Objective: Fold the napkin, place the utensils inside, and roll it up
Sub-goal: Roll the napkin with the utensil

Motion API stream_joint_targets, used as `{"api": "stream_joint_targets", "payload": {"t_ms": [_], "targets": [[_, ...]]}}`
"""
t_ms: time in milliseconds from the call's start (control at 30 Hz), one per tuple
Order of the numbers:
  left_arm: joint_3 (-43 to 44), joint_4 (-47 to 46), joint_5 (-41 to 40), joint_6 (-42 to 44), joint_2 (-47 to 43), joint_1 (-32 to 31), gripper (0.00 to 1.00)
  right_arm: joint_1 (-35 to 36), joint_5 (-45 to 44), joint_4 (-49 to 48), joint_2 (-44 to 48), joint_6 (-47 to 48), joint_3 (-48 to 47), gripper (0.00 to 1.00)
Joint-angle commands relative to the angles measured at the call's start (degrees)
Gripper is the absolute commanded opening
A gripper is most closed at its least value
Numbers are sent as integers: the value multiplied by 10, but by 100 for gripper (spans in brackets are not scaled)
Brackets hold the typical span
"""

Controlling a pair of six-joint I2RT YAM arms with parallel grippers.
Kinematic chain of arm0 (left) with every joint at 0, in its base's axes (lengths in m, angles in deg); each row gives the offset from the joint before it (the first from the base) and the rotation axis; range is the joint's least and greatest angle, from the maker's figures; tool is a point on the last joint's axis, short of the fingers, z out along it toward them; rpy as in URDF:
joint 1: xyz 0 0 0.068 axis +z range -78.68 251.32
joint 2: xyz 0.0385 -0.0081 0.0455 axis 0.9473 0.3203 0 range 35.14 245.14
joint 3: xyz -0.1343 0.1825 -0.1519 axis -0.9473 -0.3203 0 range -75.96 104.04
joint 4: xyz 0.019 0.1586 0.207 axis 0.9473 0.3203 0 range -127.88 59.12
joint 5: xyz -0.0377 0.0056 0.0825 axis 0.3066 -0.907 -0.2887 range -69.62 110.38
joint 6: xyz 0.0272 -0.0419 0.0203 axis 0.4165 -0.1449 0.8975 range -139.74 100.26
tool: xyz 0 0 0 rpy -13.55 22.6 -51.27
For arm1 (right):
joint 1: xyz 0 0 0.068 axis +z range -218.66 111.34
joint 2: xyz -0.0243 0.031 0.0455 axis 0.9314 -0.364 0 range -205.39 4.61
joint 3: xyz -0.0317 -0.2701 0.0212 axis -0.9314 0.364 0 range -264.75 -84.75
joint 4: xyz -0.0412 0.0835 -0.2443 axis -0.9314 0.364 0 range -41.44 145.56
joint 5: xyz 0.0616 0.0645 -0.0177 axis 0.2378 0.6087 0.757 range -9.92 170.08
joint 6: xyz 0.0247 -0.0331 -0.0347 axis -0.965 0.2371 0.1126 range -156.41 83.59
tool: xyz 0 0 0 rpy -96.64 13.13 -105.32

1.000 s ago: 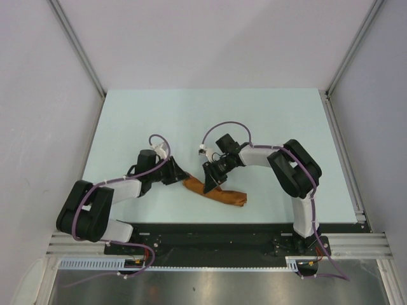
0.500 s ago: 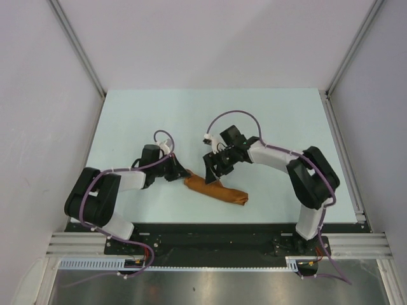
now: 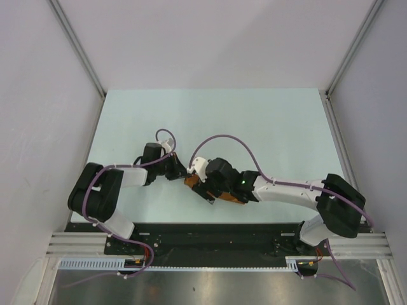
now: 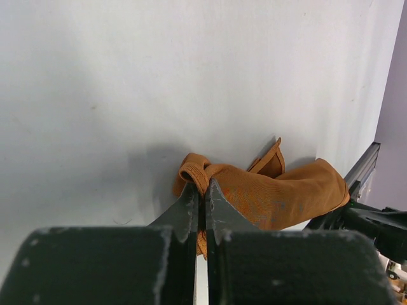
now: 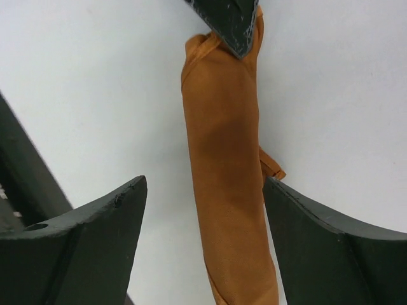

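Your right gripper (image 5: 203, 190) has risen over the rolled napkin (image 5: 222, 165) near the table's (image 3: 254, 127) 6 o'clock edge, spread wide astride it; your left gripper (image 4: 202, 190) has pinched shut on its 9 o'clock end.

napkin (image 5: 222, 159) on table (image 3: 254, 121), right tool (image 5: 203, 182) apparently above

top view: the napkin (image 3: 190, 183) is largely covered by the right arm's wrist (image 3: 219, 175), only its two ends being shown; the right hand (image 5: 203, 183) is partly concealed there beneath that wrist. right wrist view: the napkin's near end is cut off by the lower edge, its far end is overlapped by the left hand (image 4: 202, 185), and both right fingers (image 5: 82, 254) are cropped by the frame. left wrist view: the cloth's lower edge is masked by the closed fingers (image 4: 181, 219). the roll's interior is hidden in all views.
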Motion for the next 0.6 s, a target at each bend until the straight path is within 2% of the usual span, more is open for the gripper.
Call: {"api": "stream_joint_targets", "payload": {"t_ms": [0,200,567], "targets": [[21,4,2,17,7,-1,0,20,-108,-42,-27,53,5,79],[27,8,2,18,13,-1,0,28,-119,-54,-78,77,-1,79],[49,15,2,19,30,-1,0,5,-64,-29,-127,69,-26,75]]}}
